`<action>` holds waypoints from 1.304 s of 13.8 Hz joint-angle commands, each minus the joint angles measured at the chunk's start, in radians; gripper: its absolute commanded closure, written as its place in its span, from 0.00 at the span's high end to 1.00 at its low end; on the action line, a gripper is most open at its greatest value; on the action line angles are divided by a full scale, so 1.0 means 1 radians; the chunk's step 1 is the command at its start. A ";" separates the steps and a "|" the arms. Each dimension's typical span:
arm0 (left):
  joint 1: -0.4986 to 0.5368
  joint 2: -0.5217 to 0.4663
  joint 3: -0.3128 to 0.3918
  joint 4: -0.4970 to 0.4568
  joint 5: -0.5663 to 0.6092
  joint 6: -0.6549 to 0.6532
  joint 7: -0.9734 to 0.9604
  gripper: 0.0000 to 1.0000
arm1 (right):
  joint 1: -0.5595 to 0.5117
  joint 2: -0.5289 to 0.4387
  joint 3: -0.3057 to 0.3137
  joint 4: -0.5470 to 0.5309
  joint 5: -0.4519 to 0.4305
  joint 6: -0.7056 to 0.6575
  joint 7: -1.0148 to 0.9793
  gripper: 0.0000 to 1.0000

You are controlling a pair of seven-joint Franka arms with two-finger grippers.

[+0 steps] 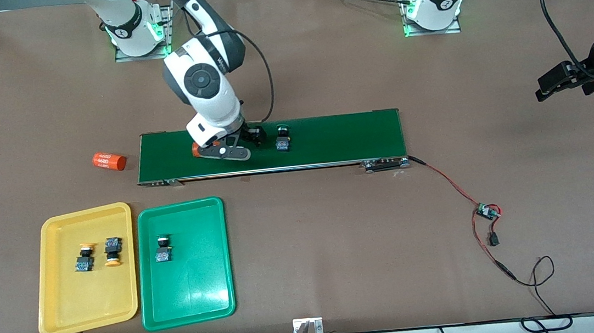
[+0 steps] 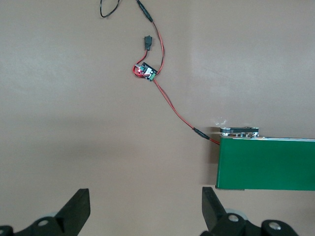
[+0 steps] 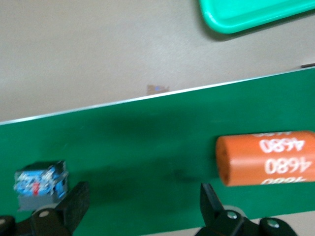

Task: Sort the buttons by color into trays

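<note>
1. The right tool hangs low over the conveyor belt, fingers apart and empty, between an orange cylinder and the last green-capped button; descending here could clamp the cylinder or knock the button along the belt.
2. Nearer the camera than the belt, the yellow tray holds two yellow-capped buttons and the green tray one green-capped button; a wrong drop mixes colours.
3. The left tool waits, spread wide, off the belt's end.

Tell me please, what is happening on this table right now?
Buttons are being sorted by color. Two yellow-capped buttons lie in the yellow tray, one green-capped button in the green tray. Another green-capped button sits on the conveyor belt. The right gripper, open, hangs over the belt beside it. The left gripper waits open at the table's edge.
</note>
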 commanded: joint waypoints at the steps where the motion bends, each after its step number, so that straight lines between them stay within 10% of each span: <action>1: 0.004 -0.012 -0.002 -0.005 0.014 -0.003 0.011 1.00 | 0.034 0.007 -0.007 0.014 -0.014 -0.001 -0.012 1.00; 18: 0.004 -0.012 -0.007 -0.005 0.014 0.003 0.011 1.00 | 0.058 0.059 -0.009 0.015 -0.016 0.065 -0.015 1.00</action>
